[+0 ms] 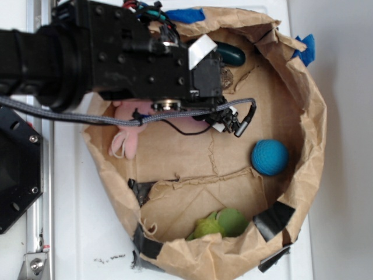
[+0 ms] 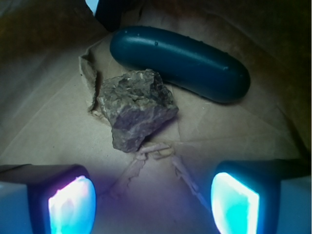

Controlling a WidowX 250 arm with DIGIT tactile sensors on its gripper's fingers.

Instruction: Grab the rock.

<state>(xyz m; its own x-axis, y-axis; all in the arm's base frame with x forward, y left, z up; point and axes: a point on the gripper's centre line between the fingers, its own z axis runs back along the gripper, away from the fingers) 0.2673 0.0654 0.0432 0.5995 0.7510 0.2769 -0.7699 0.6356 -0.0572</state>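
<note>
Lying on the brown paper floor of the bag (image 1: pixel 315 146): the rock (image 2: pixel 136 108), a small grey-brown lump with rough, angular, craggy faces and a pale-flecked top, narrowing to a blunt point at its near end. Just beyond the rock, nearly touching its far edge: a smooth, elongated dark green object (image 2: pixel 180 63), set at a slant. Beside the rock's left edge, a torn, curled flap of paper; below its point, a few creased ridges. Nearer the camera than the rock, at the bottom of the wrist view: the gripper (image 2: pixel 153 202), spread wide, its two glowing blue pads (image 2: pixel 72 204) far apart and empty, touching neither the rock nor anything else, with the rock sitting ahead of the gap and slightly toward the left pad. From the exterior view, the rock mostly hidden behind the black arm (image 1: pixel 116 55), only a brownish sliver (image 1: pixel 227 77) showing near the green object at the bag's upper end. Well away from the rock inside the bag: a blue ball (image 1: pixel 270 157), a pink soft toy (image 1: pixel 131 131) partly under the arm, and a green toy (image 1: pixel 224 223) at the opposite end.
</note>
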